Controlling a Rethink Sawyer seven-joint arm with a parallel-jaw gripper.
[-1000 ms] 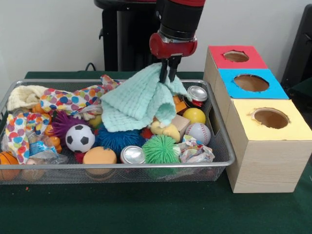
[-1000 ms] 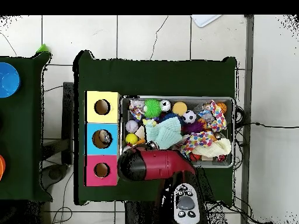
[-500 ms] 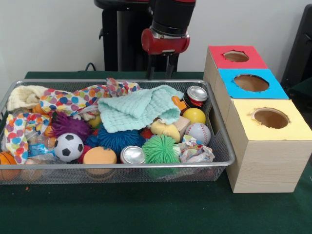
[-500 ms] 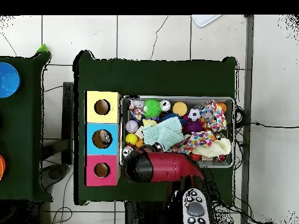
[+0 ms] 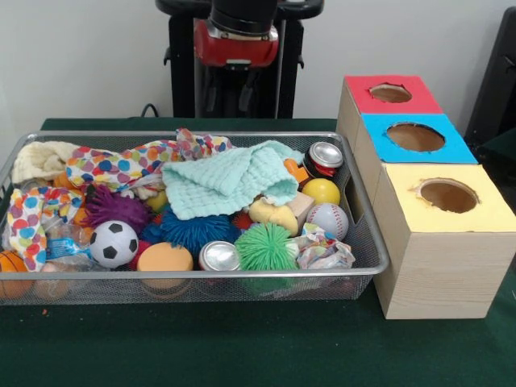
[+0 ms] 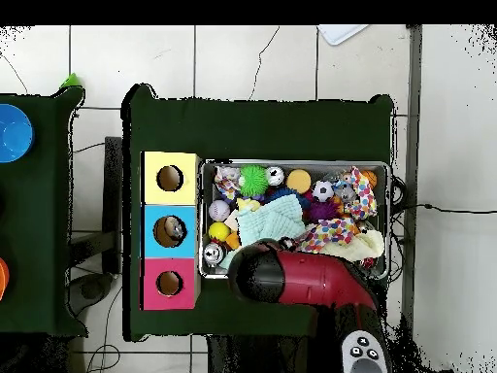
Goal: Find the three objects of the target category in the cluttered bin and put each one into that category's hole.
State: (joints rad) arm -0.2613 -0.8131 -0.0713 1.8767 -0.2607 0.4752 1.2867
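Gripper (image 5: 231,93) sits high behind the bin (image 5: 201,276) with nothing hanging from it; against the dark pedestal the jaws stand open. Mint cloth (image 5: 230,179) lies spread mid-bin over the toys. Drop onto a raised fold, pinch deep, and lift straight up before swinging to the boxes (image 5: 415,137).

Front view: low, close, facing the bin (image 5: 367,266). Overhead view: high, straight down, seemingly farther. Shared: bin, boxes (image 5: 427,153).
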